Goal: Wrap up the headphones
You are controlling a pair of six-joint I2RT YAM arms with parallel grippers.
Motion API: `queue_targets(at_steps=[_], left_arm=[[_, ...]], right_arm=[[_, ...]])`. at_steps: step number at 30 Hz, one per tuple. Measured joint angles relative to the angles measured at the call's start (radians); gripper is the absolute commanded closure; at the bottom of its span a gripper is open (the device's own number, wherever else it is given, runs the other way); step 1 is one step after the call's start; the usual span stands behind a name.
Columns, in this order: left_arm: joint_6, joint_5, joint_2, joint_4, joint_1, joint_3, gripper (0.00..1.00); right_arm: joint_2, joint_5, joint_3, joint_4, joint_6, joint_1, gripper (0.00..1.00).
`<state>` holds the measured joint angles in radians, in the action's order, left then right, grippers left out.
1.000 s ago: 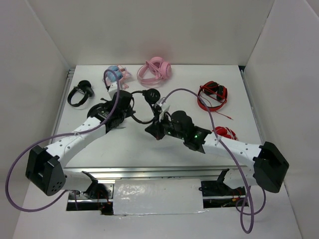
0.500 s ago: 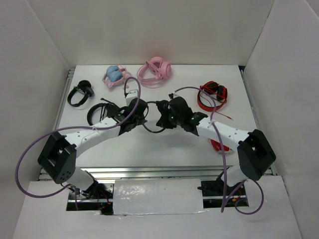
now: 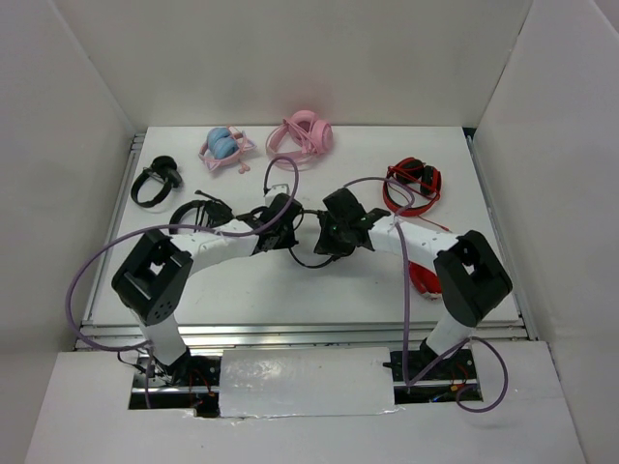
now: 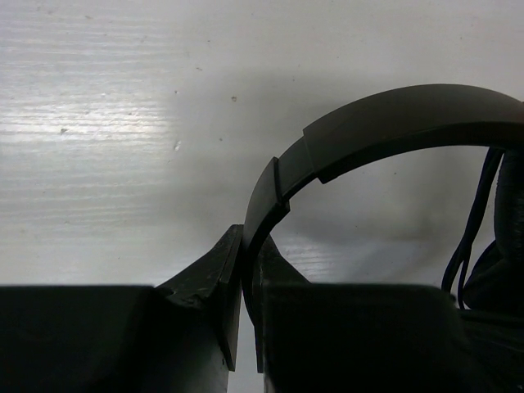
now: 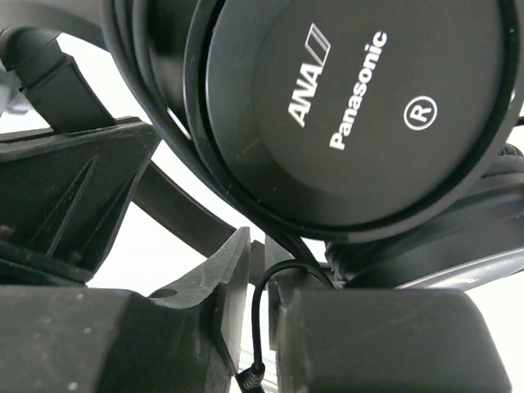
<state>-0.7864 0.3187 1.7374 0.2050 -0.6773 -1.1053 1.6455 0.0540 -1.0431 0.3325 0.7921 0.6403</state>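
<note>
The headphones (image 3: 306,228) hang between my two grippers above the middle of the table. They are slim and black, with a thin headband (image 4: 393,123) and a round flat earcup (image 5: 352,106) marked "ANA Panasonic". My left gripper (image 4: 248,270) is shut on the headband near its end; in the top view it (image 3: 288,220) is just left of the headphones. My right gripper (image 5: 258,262) is shut on the thin black cable (image 5: 260,327), whose plug end (image 5: 250,378) hangs below the fingers. In the top view the right gripper (image 3: 329,232) is just right of the headphones, and the headband curves below.
Pink headphones (image 3: 302,135) and a pink-and-blue pair (image 3: 224,148) lie at the back. A small black pair (image 3: 155,181) and a black headset with a boom (image 3: 193,215) lie at the left. Red headphones (image 3: 414,186) lie at the right, and another red item (image 3: 426,275) lies under my right arm.
Both grippers have moved right and closer together with the headphones between them. Both arms have folded in toward the middle of the table.
</note>
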Motion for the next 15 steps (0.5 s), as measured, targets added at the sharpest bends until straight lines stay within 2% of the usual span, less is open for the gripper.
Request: queue_targets(at_steps=[5,11,15], left_arm=[[0.003,-0.047,0.048,-0.032,0.013,-0.014,1.00],[0.024,-0.090,0.109,-0.027,0.021,-0.048,1.00],[0.027,-0.109,0.127,-0.026,0.027,-0.067,1.00]], right_arm=[[0.054,-0.013,-0.039,0.031,-0.001,-0.016,0.72],[0.107,-0.013,-0.074,0.053,-0.008,-0.037,0.57],[0.130,-0.013,-0.101,0.071,-0.020,-0.051,0.53]])
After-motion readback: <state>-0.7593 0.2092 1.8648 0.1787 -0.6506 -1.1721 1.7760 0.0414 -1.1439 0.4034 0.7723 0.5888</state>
